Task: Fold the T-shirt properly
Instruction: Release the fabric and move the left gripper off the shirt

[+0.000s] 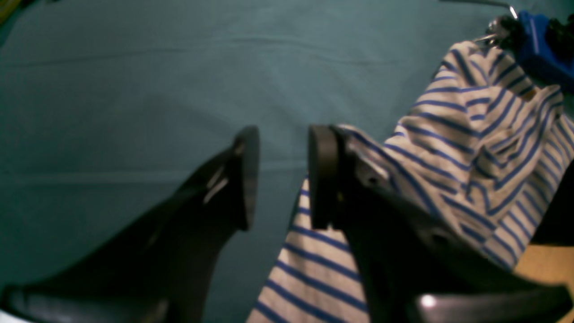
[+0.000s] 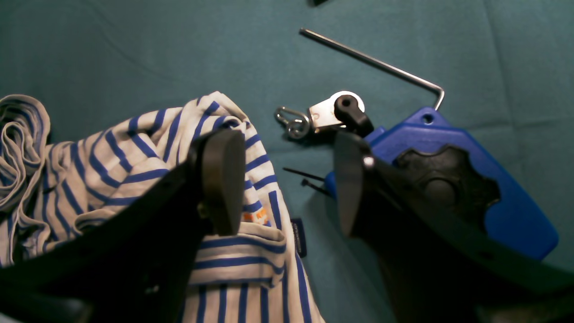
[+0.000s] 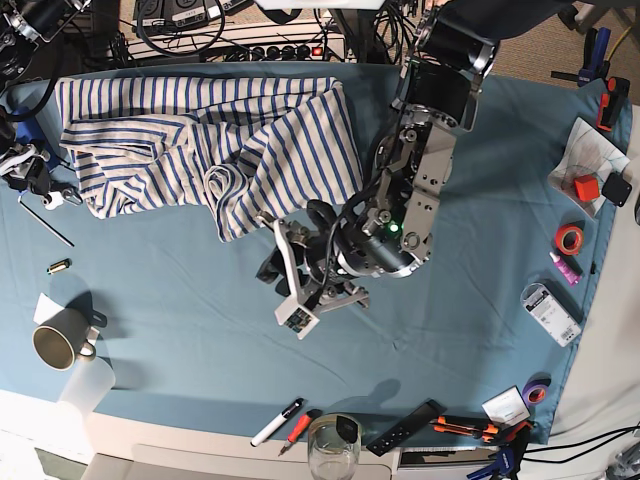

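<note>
In the left wrist view the left gripper has its jaws parted and empty beside the T-shirt, the right wrist view shows the right gripper partly open over the shirt's edge, and the base view shows the shirt crumpled at the far end of the bench.

You are looking at a bench draped in matt teal cloth, its weave soft and faintly creased. The T-shirt is limp cotton knit, off-white with thin blue stripes, matt and rumpled into folds. The left claw shows dull black plastic fingers with flat, smooth pads; the right claw has the same matt black finish. Beside it you see a glossy blue plastic clamp with a black moulded knob, a bright bent steel rod, and a shiny metal shackle. Near the bench's front edge stand a glazed mug and a clear glass.
</note>
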